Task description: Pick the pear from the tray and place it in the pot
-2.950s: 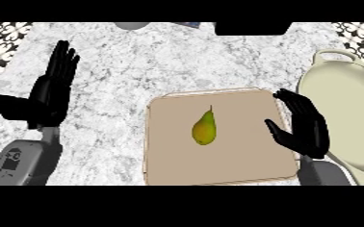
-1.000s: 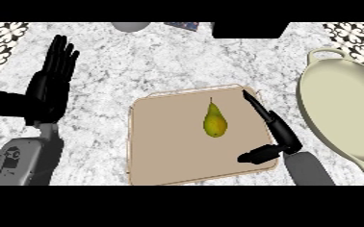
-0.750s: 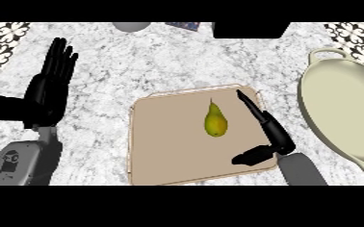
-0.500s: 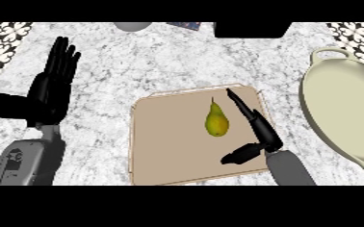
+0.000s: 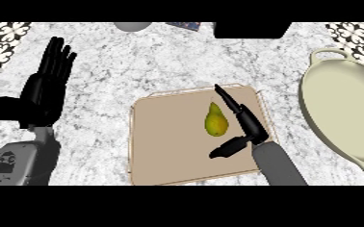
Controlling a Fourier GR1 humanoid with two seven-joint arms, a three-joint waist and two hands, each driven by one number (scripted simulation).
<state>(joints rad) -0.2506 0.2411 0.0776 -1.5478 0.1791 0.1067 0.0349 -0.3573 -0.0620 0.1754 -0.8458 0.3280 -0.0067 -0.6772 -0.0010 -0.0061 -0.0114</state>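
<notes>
One yellow-green pear (image 5: 215, 121) lies on the flat tan tray (image 5: 163, 144), my right hand (image 5: 247, 126) open and empty just beside it; next I should curl round it, then lift toward the cream pot (image 5: 334, 110).

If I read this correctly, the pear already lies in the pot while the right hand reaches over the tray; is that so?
Not quite: the pear lies on the tray, not in the pot, beside the right hand reaching over the tray. The head view shows it.
</notes>
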